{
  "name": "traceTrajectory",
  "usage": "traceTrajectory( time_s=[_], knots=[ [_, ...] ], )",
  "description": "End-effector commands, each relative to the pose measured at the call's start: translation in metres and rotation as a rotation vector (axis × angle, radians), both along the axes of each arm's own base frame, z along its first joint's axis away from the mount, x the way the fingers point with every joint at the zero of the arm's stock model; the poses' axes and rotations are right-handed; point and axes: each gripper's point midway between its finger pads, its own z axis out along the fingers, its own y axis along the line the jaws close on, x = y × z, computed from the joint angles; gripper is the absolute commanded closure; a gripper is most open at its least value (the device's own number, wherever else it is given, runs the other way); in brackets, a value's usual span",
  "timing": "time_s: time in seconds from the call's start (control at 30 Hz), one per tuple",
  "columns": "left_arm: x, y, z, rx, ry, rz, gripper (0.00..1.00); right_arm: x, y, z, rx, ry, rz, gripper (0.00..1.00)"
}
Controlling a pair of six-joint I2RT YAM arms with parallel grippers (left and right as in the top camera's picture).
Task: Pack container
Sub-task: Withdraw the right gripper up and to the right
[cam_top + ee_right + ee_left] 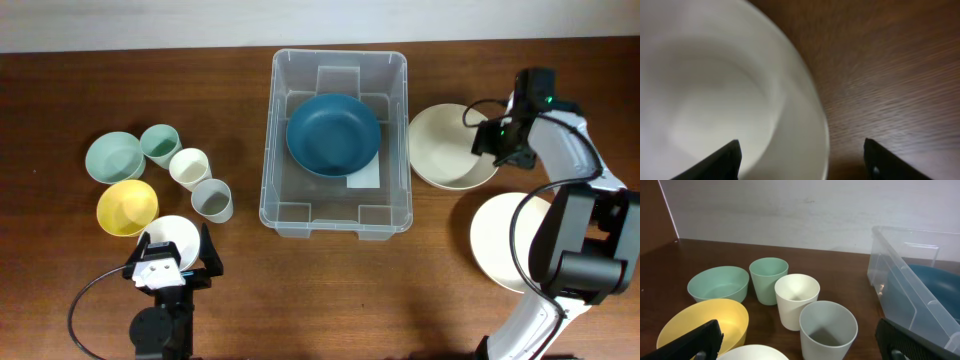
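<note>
The clear plastic container (338,205) stands at the table's middle with a dark blue bowl (333,134) inside it; its corner also shows in the left wrist view (900,280). A cream bowl (445,150) sits just right of the container. My right gripper (492,140) is open, its fingers astride that bowl's right rim (810,125). My left gripper (175,262) is open and empty above a white bowl (178,234) at the front left.
At the left stand a mint bowl (115,157), a yellow bowl (126,207), a mint cup (160,145), a cream cup (189,168) and a grey cup (212,200). A large cream plate (500,240) lies at the right.
</note>
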Motion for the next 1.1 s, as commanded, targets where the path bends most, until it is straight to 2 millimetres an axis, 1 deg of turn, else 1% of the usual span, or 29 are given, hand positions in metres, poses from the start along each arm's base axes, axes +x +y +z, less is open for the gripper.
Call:
traceTrajectory(
  time_s=[0.0, 0.1, 0.13, 0.17, 0.2, 0.23, 0.3, 0.33, 0.47, 0.53, 0.63, 0.73, 0.83, 0.93, 1.07],
  knots=[
    [0.000, -0.001, -0.002, 0.019, 0.000, -0.007, 0.00, -0.012, 0.000, -0.021, -0.003, 0.023, 0.005, 0.26],
    [0.000, -0.001, -0.002, 0.019, 0.000, -0.007, 0.00, -0.014, 0.001, -0.031, -0.006, 0.015, 0.005, 0.27],
    [0.000, -0.001, -0.002, 0.019, 0.000, -0.007, 0.00, -0.015, 0.000, -0.034, -0.010, 0.013, 0.003, 0.29],
    [0.000, -0.001, -0.002, 0.019, 0.000, -0.007, 0.00, -0.015, 0.000, -0.034, -0.011, 0.012, 0.004, 0.34],
    [0.000, -0.001, -0.002, 0.019, 0.000, -0.007, 0.00, -0.015, 0.000, -0.035, -0.010, 0.012, 0.003, 0.43],
    [0.000, -0.001, -0.002, 0.019, 0.000, -0.007, 0.00, -0.015, 0.000, -0.035, -0.010, 0.012, 0.003, 0.60],
    [0.000, -0.001, -0.002, 0.019, 0.000, -0.007, 0.00, -0.015, 0.000, -0.035, -0.010, 0.013, 0.002, 0.83],
    [0.000, -0.001, -0.002, 0.019, 0.000, -0.007, 0.00, -0.015, 0.000, -0.035, -0.010, 0.013, 0.002, 0.96],
    [0.000, -0.001, -0.002, 0.019, 0.000, -0.007, 0.00, -0.013, -0.001, -0.034, -0.009, 0.004, -0.005, 0.96],
    [0.000, -0.001, -0.002, 0.019, 0.000, -0.007, 0.00, -0.010, -0.004, -0.032, -0.011, -0.010, -0.013, 0.96],
    [0.000, -0.001, -0.002, 0.019, 0.000, -0.007, 0.00, -0.001, -0.013, -0.018, 0.017, -0.051, -0.048, 0.96],
    [0.000, -0.001, -0.002, 0.019, 0.000, -0.007, 0.00, 0.009, -0.020, 0.007, 0.085, -0.114, -0.061, 0.96],
    [0.000, -0.001, -0.002, 0.019, 0.000, -0.007, 0.00, 0.018, -0.030, 0.041, 0.141, -0.186, -0.074, 0.96],
    [0.000, -0.001, -0.002, 0.019, 0.000, -0.007, 0.00, 0.023, -0.042, 0.074, 0.137, -0.250, -0.080, 0.96],
    [0.000, -0.001, -0.002, 0.019, 0.000, -0.007, 0.00, 0.029, -0.045, 0.121, 0.102, -0.333, -0.014, 0.96]
  ],
)
